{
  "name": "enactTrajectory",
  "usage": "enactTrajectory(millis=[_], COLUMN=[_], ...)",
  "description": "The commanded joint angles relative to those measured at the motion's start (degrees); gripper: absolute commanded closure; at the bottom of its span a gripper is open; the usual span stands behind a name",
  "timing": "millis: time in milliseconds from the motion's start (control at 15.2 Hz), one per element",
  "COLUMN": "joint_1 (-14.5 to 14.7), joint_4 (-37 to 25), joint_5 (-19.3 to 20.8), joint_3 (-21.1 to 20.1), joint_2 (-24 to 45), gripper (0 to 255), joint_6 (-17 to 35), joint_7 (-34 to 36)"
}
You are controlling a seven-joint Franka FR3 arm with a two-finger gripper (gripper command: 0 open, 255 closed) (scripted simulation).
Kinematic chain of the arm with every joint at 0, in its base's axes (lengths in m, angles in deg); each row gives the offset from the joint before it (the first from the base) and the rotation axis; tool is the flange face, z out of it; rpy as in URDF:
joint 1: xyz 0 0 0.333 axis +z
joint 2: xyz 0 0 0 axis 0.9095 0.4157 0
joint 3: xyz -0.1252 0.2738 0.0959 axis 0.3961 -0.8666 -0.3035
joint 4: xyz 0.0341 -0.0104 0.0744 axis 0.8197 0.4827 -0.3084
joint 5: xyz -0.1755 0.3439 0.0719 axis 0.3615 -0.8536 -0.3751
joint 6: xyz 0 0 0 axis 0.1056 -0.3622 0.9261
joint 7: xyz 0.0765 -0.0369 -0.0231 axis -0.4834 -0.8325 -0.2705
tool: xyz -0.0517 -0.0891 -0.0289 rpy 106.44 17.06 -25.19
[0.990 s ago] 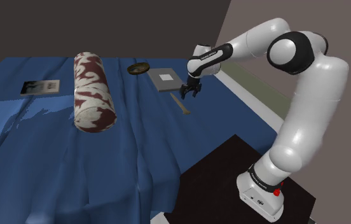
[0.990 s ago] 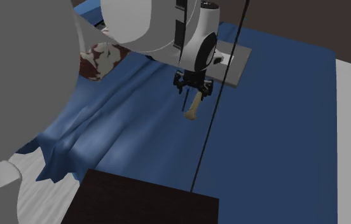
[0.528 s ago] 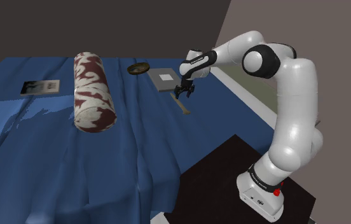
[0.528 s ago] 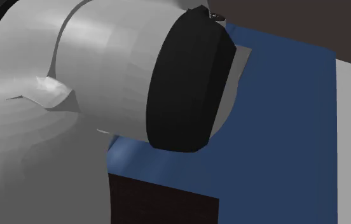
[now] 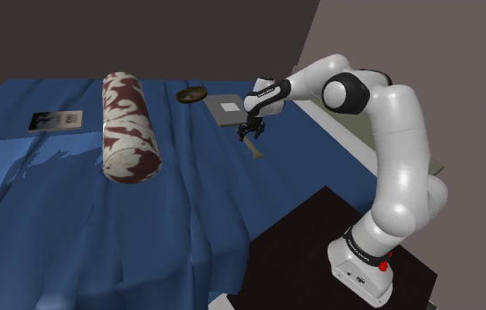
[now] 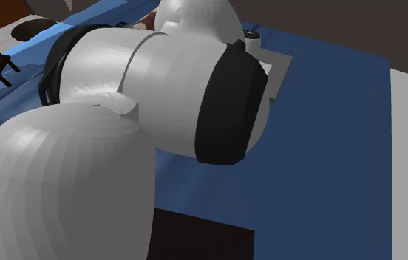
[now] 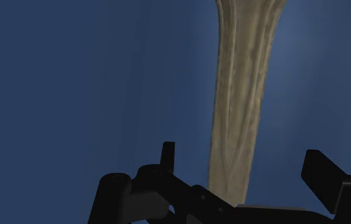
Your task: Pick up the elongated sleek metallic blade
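While its two fingers (image 7: 320,173) stand apart, the one pincer (image 7: 239,153) straddles one pale knife handle (image 7: 243,89).

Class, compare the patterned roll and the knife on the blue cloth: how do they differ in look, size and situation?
The roll is thick and round, patterned red-brown and white; the knife is thin, with a pale handle. The roll is far larger than the knife. The roll lies apart from the arm; the knife lies under the open tool, not gripped. Both are long and lie on the blue cloth.
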Motion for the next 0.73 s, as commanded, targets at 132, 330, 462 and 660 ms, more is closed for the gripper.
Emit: enactTrajectory(millis=[132,330,462,660], joint_1=[-0.1,-0.1,-0.2,-0.2], joint_4=[-0.4,-0.4,-0.9,-0.3], joint_5=[-0.1,-0.1,-0.1,-0.1], joint_3=[-0.1,-0.1,-0.1,-0.1], joint_2=[1.5,1.5,1.5,1.1], gripper=[0,255,255,255], joint_6=[1.1,1.1,0.6,0.8], joint_7=[-0.1,-0.1,-0.3,-0.3])
